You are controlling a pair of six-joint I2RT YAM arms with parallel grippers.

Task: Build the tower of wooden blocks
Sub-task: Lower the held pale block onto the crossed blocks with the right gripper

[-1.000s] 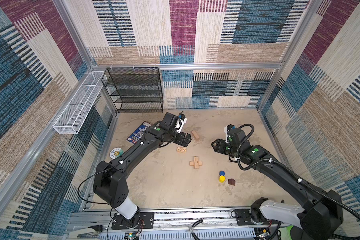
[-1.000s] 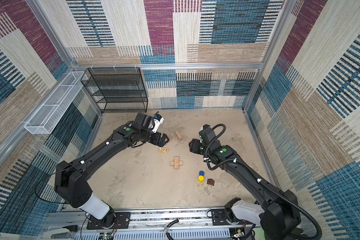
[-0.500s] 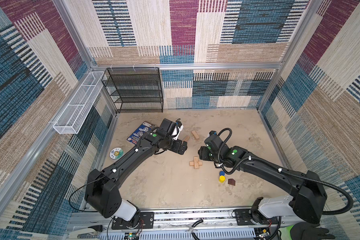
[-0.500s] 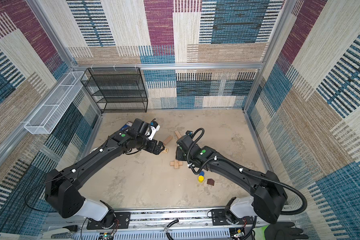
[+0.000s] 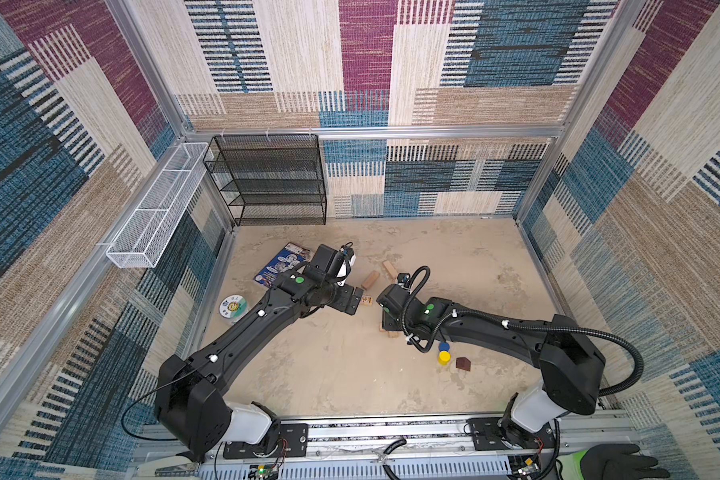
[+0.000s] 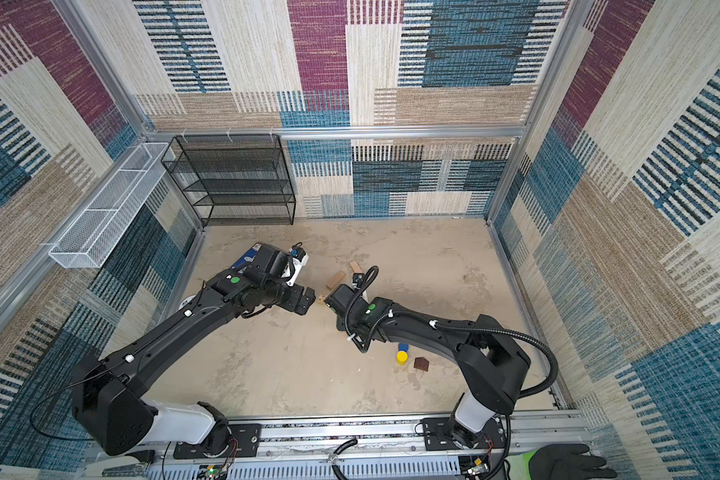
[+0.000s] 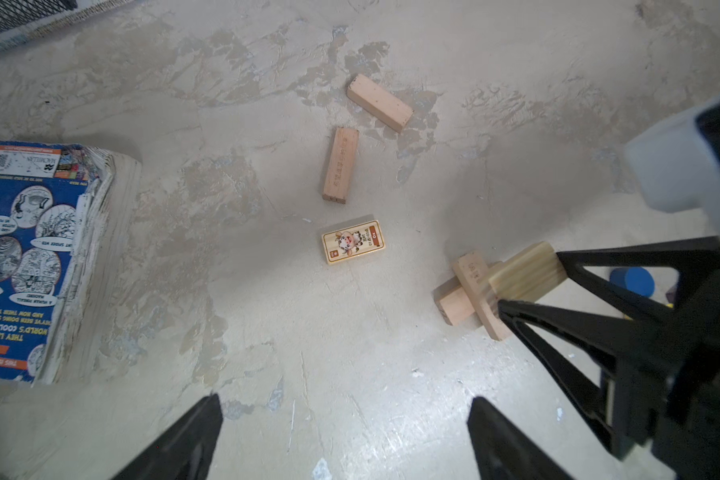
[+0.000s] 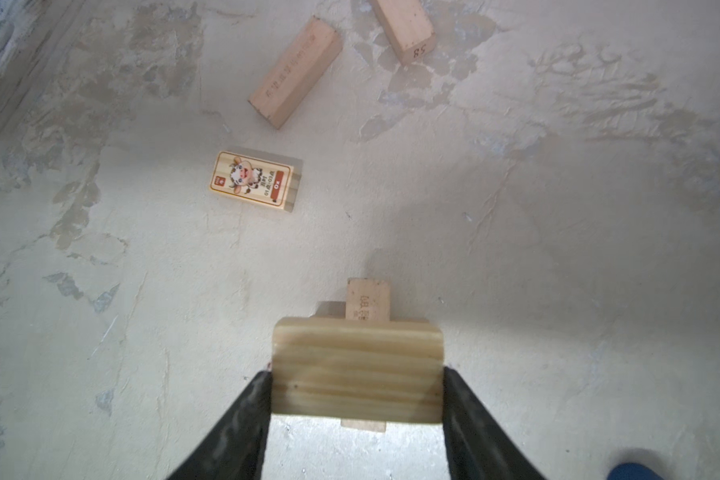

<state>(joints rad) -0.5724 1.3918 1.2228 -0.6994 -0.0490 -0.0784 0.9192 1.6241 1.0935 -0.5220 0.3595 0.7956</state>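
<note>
The right gripper (image 8: 356,376) squeezes a pale wood block (image 7: 524,270) just above the tower (image 8: 368,303), which is two bars crossed on the floor (image 8: 142,332). In a top view, the picture block (image 5: 366,300) lies at 11 o'clock from the tower. One loose bar (image 5: 370,280) and another bar (image 5: 389,268) lie near 12, and the yellow cylinder (image 5: 444,356) is at 4. The left gripper (image 7: 346,405) hangs wide open by the picture block.

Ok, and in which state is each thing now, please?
left gripper: open, empty.
right gripper: shut on pale block.
pale block: held over the crossed bars.
crossed bars: stacked, one across the other.
printed block: lying flat, picture up.
two loose bars: lying flat, apart.
yellow cylinder: upright, loose.
blue disc: loose, partly hidden.
brown piece: loose.
</note>
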